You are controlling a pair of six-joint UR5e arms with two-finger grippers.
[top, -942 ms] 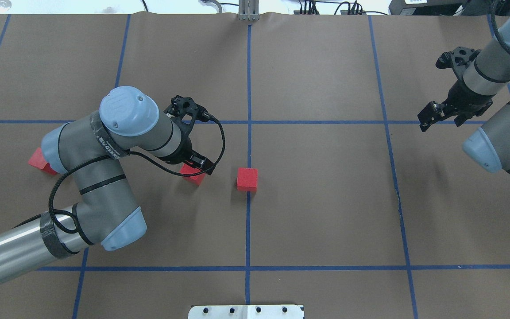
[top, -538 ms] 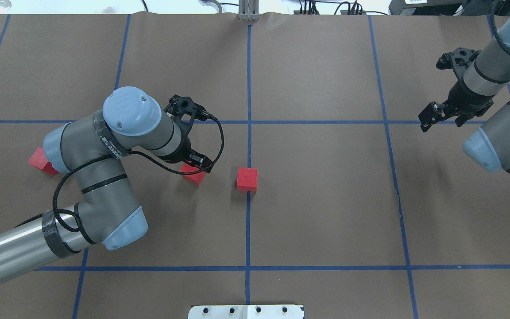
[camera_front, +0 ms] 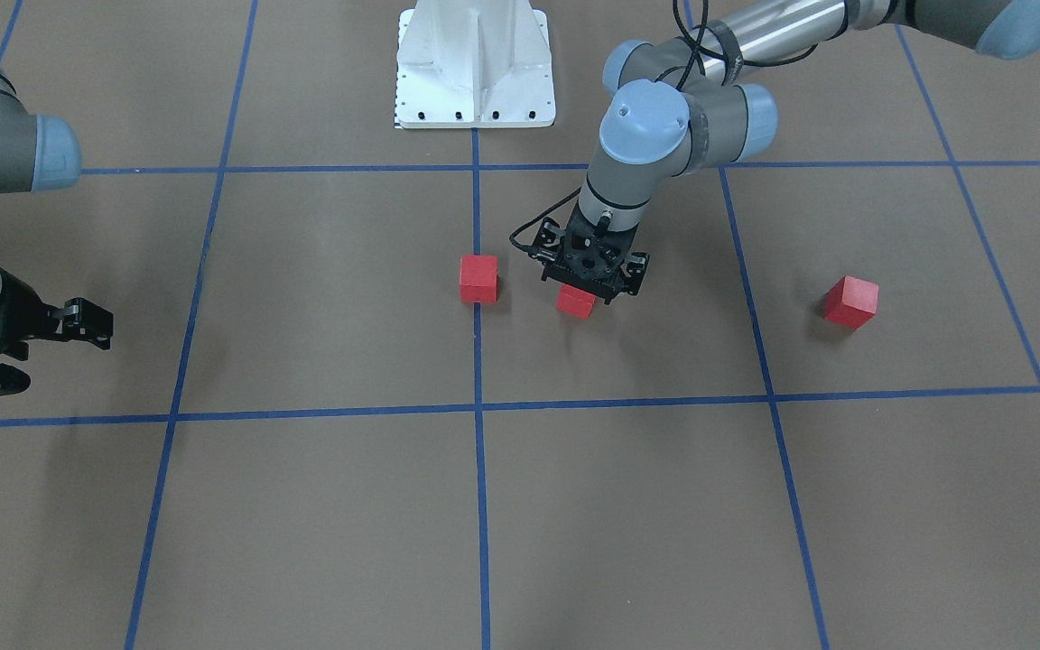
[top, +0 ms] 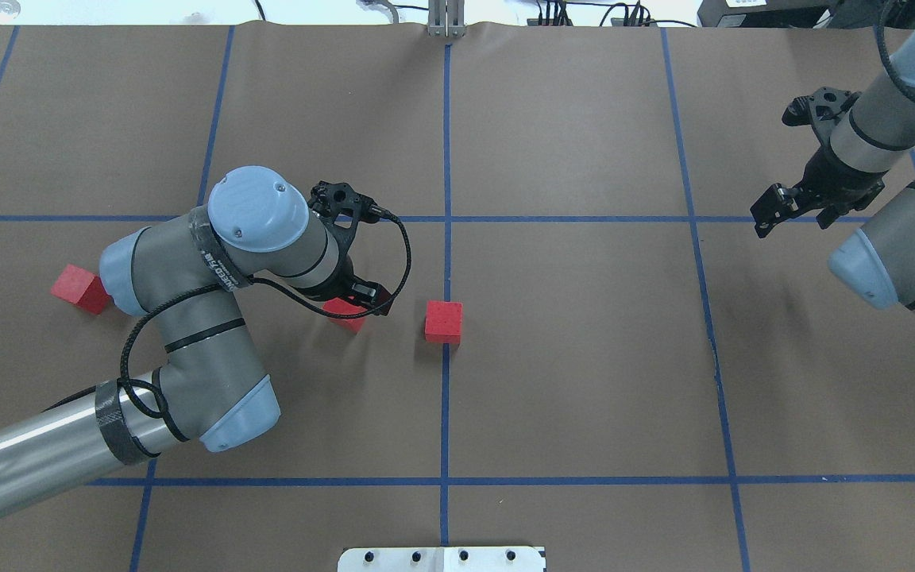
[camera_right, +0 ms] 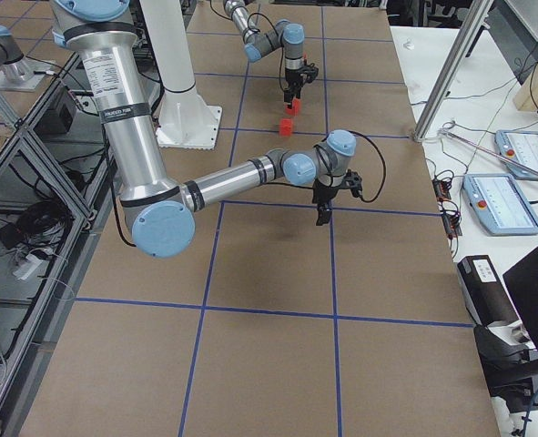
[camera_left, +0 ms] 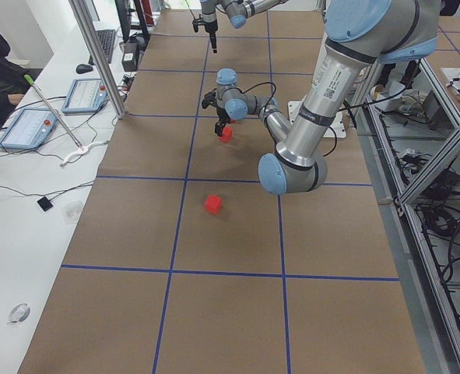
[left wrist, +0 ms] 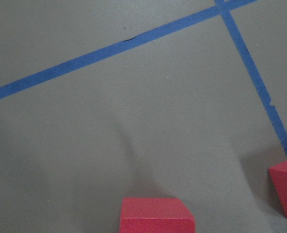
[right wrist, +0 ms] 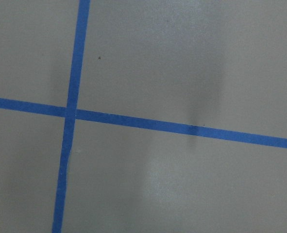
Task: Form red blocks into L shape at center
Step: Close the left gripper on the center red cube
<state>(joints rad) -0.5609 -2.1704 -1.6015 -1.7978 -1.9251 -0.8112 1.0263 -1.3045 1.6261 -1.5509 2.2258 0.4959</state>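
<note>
left pincer | red block half hidden | not gripped

The left claw hides part of one red block, without gripping it.

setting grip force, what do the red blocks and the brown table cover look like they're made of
Red blocks: matte, faintly speckled faces without glare, perhaps foam or painted wood; the look leaves it open. Brown cover: matte, paper-like sheet, its far edge slightly wavy. Blue lines: apparently thin tape.
</note>
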